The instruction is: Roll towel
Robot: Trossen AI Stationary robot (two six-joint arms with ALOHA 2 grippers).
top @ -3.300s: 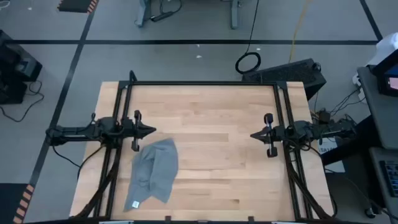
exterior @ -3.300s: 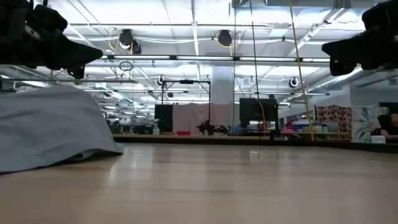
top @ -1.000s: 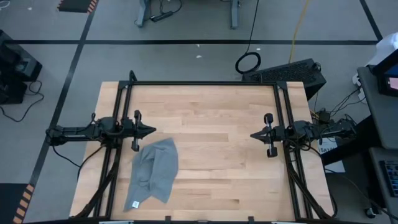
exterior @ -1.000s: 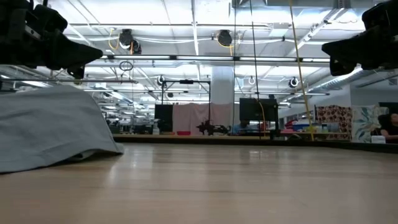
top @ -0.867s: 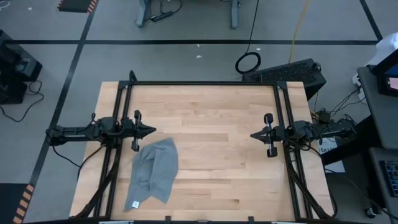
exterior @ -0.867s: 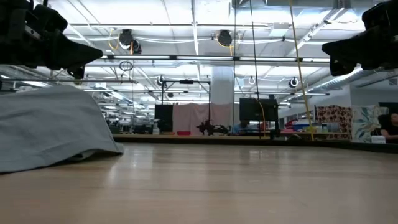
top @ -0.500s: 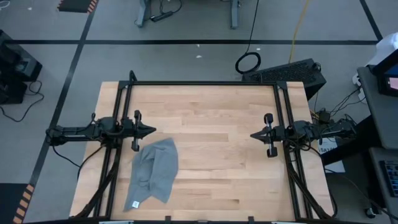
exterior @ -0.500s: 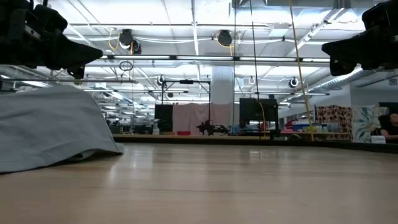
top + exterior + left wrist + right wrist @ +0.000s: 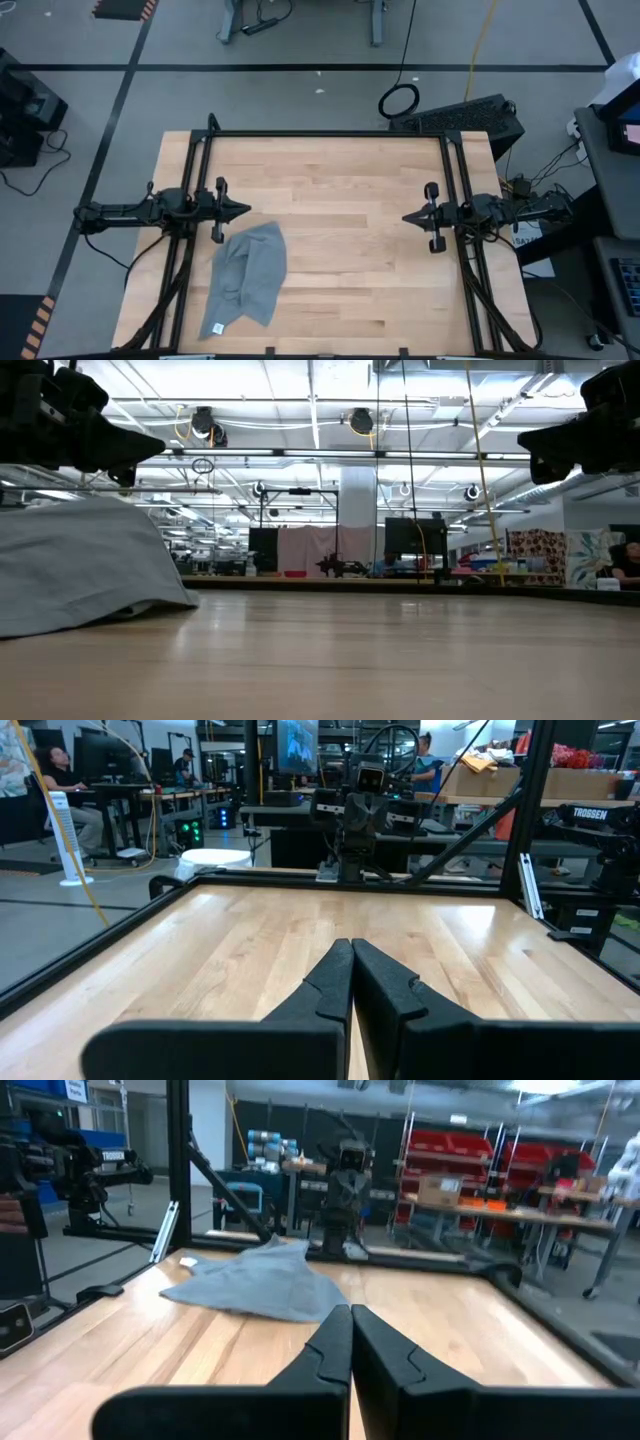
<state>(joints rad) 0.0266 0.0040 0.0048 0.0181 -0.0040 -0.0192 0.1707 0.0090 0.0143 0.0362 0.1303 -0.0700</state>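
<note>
The grey towel [image 9: 247,277] lies crumpled on the wooden table [image 9: 340,180] near its front left corner, its small white tag [image 9: 216,327] at the near end. It also shows in the low view [image 9: 80,565] and the right wrist view [image 9: 262,1285]. My left gripper [image 9: 246,210] is shut and empty above the table's left side, just beyond the towel's far edge. My right gripper [image 9: 405,216] is shut and empty above the table's right side, far from the towel.
A black metal frame [image 9: 330,134] runs along the table's far, left and right edges. Bare wood lies between the two grippers. A dark box [image 9: 465,115] stands off the table's far right corner. People sit at desks in the room beyond [image 9: 60,790].
</note>
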